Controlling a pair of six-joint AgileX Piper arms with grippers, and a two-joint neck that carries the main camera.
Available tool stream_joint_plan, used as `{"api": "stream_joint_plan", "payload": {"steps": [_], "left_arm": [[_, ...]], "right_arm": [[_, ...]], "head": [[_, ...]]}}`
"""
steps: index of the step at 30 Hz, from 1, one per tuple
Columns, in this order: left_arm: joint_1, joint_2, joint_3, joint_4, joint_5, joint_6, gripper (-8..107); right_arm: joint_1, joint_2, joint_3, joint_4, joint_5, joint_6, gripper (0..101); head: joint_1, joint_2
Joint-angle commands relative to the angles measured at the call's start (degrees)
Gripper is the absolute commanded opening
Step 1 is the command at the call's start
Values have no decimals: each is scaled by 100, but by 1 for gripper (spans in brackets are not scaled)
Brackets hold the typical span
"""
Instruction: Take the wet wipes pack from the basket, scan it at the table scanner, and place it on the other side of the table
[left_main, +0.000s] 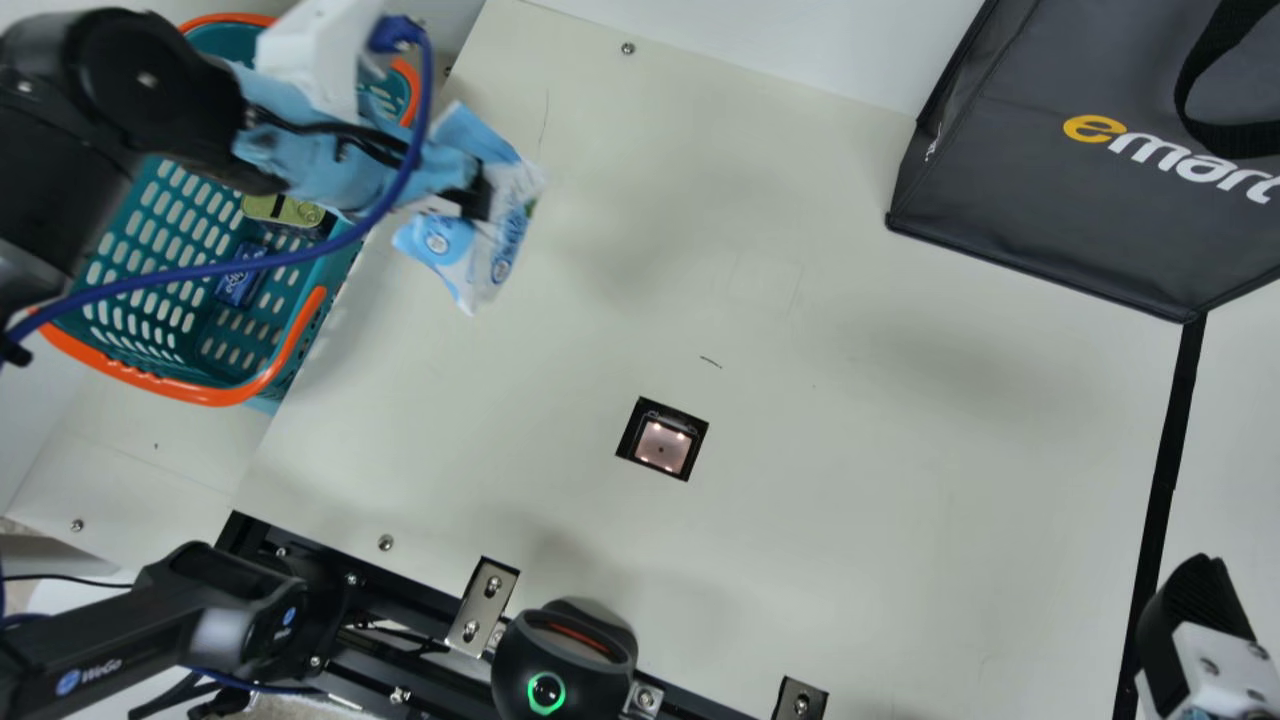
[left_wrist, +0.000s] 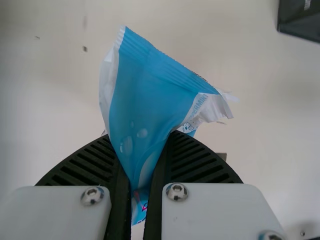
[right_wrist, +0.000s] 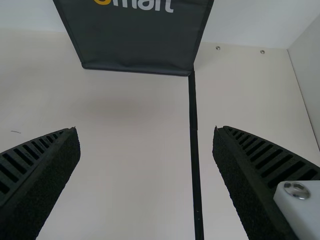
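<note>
The left black ribbed-fingered gripper (left_main: 480, 196) pinches the soft blue-and-white plastic wet wipes pack (left_main: 487, 258) between closely set fingers, over the cream table (left_main: 850, 480). Left of that gripper is the teal plastic basket with orange rim (left_main: 205, 395); to its right and nearer the robot, the square black-framed scanner (left_main: 662, 445). The right black ribbed-fingered gripper (left_main: 1195, 605) is spread wide, holding nothing.

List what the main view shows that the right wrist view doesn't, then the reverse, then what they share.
Main view: the basket, the wipes pack pinched in the left gripper, and the scanner set in the table.
Right wrist view: the side wall and two screws near the table's far edge, right of the bag.
Both: the table, the bag, the black strip and the right gripper.
</note>
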Motion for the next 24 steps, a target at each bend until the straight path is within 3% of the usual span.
{"api": "stream_joint_plan", "payload": {"steps": [1, 13, 24], "left_arm": [[-462, 37, 55, 46, -50, -190, -8], [-1729, 387, 370, 8, -296, -1141, -8], [-2447, 804, 552, -233, -510, -2002, -8]], "right_arm": [[0, 0, 0, 0, 0, 0, 95], [0, 0, 0, -6, 6, 0, 95], [0, 0, 0, -6, 6, 0, 95]], "head": [[-166, 14], [-166, 14], [-166, 14]]}}
